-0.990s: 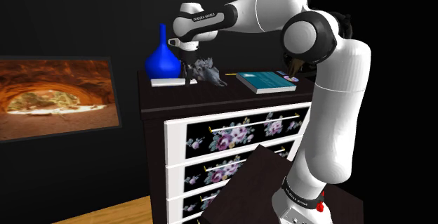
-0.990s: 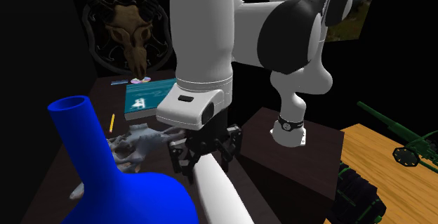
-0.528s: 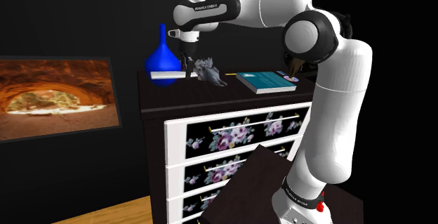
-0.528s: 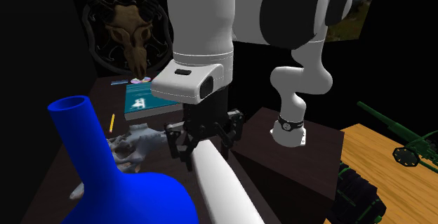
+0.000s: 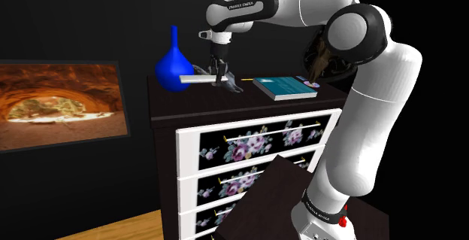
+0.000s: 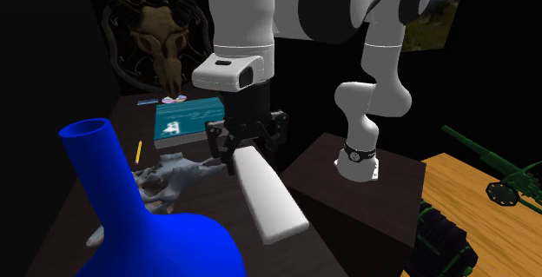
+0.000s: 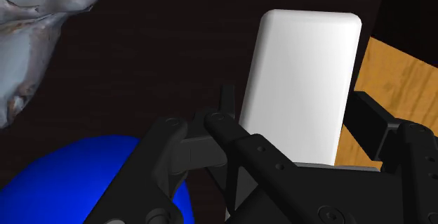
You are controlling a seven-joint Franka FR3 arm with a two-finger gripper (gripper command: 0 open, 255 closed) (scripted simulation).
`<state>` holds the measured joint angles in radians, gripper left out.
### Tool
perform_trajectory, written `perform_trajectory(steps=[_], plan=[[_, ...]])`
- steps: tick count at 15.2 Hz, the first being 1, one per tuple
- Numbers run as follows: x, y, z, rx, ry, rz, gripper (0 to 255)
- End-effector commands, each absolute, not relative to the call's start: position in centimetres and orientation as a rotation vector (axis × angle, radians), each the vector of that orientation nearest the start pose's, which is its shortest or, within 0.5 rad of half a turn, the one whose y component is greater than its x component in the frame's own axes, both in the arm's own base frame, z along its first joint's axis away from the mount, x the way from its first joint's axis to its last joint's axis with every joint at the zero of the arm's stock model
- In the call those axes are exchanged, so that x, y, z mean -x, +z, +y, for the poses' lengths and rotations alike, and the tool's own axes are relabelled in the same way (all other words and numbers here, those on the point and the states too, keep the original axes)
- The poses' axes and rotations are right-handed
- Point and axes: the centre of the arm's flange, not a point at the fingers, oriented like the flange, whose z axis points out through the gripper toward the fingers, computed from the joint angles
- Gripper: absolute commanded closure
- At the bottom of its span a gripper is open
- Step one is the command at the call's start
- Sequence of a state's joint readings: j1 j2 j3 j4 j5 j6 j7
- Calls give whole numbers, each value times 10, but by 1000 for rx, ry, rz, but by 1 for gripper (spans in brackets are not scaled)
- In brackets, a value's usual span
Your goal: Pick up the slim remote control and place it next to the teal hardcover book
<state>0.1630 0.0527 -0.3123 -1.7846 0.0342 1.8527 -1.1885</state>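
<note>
A white robot arm reached over a dark dresser (image 5: 225, 101) with flower-patterned drawer fronts. Its black gripper (image 5: 219, 74) pointed down, and the jaws were clenched on one end of a slim white remote control (image 5: 197, 79).

In the shoulder view, the remote stuck out level from the fingers toward the picture's left, ending just in front of a blue vase (image 5: 174, 65) with a round body. It seemed to hang clear of the dresser top, though the gap beneath it was hard to judge.

In the second exterior view, the remote (image 6: 265, 193) ran from the gripper (image 6: 247, 149) out toward the camera, beside the vase (image 6: 130, 223). A grey, lumpy figurine (image 6: 169, 180) sat on the dresser top near the gripper. The teal hardcover book (image 6: 187, 119) lay flat farther back, apart from the remote, and a yellow pencil (image 6: 138, 151) lay beside it.

In the shoulder view, the book (image 5: 285, 87) lay toward the right end of the dresser top.

In the wrist view, the black fingers (image 7: 228, 117) clasped the white remote (image 7: 302, 82), with the vase (image 7: 91, 180) and the figurine (image 7: 35, 33) off to one side.
</note>
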Motion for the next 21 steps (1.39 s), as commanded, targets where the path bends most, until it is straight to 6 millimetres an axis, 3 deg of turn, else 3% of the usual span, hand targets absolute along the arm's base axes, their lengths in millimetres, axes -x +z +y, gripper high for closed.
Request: perform_trajectory(steps=[1, 17, 21], plan=[[-557, 517, -105, 2731, -39, -1548, 255], [-421, 518, -267, 2731, -39, -1548, 255], [-416, 502, -273, 2731, -39, -1548, 255]])
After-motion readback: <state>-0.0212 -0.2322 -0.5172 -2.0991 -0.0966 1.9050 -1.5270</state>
